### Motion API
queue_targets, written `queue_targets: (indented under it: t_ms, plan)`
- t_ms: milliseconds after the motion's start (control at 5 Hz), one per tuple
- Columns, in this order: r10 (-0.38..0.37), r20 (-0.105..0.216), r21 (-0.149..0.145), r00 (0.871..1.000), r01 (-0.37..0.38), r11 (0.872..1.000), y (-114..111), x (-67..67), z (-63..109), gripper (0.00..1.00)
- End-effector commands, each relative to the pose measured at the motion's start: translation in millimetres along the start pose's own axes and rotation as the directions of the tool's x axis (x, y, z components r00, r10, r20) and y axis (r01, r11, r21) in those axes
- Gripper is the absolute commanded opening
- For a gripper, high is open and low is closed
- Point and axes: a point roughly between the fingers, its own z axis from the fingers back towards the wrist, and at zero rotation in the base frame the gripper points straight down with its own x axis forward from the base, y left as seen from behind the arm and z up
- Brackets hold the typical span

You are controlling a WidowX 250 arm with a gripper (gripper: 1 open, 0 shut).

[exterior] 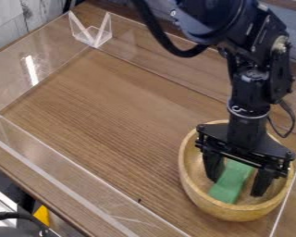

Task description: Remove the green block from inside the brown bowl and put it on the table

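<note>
On the table (101,111), acrylic walls (45,56) stand.

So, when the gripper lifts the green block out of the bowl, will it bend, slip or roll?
The green block looks like a stiff flat bar, so it probably will not bend. Its flat faces should keep it from rolling. The matte surface suggests fair grip, though it leans inside the brown bowl.

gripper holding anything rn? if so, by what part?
Nothing held yet. The gripper is open, pointing down inside the brown bowl, fingers either side of the green block, which still lies in the bowl.
</note>
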Motion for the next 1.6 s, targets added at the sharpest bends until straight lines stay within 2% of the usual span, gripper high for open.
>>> queue_targets:
  t_ms: [0, 200, 400, 1000, 1200, 1400]
  plan:
    - [0.005, 0.038, -0.014, 0.999, -0.005, 1.0, -2.7, 8.7, 7.5, 1.0]
    - [0.009, 0.041, -0.013, 0.999, -0.008, 1.0, -2.9, 9.9, 7.2, 1.0]
    - [0.014, 0.039, -0.016, 0.999, -0.013, 1.0, -2.8, 9.5, 7.8, 0.0]
    - [0.042, 0.046, -0.05, 0.998, -0.04, 0.998, -3.6, 6.2, 33.7, 0.0]
    - [0.063, 0.058, -0.069, 0.996, -0.059, 0.996, -2.4, 5.7, 53.6, 0.0]
    - [0.086, 0.084, -0.1, 0.993, -0.077, 0.992, 0.1, 7.2, 94.0, 0.0]
